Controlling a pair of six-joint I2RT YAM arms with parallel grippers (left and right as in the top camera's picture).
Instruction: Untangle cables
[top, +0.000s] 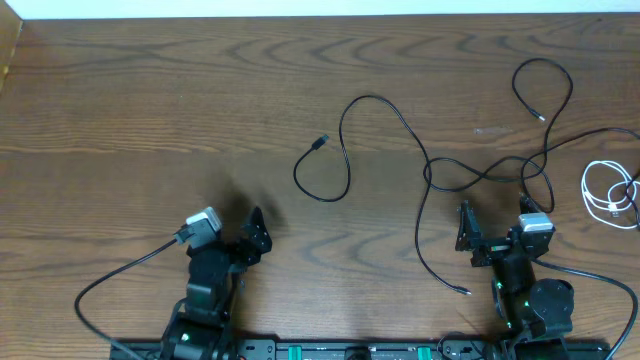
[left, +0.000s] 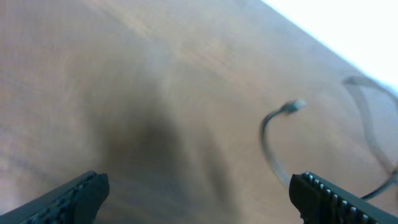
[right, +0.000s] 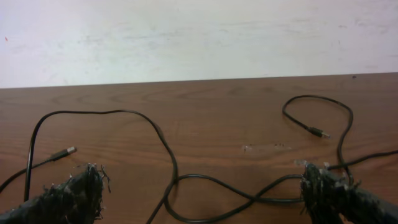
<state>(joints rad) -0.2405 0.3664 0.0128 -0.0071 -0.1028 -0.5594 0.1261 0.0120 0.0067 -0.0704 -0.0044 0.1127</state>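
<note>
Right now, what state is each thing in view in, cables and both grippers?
black cables: lying loose on the table, crossing each other in front of the right gripper, not yet untangled
white cable: loosely coiled at the table's right edge, not held
left gripper: open, empty, over bare wood
right gripper: open, empty, facing the crossed cables

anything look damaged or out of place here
Yes: in the right wrist view the right pincer has a ragged, frayed covering on its fingertips, with loose threads sticking out. The black cables lie crossed in a loose tangle right of centre on the table.
</note>
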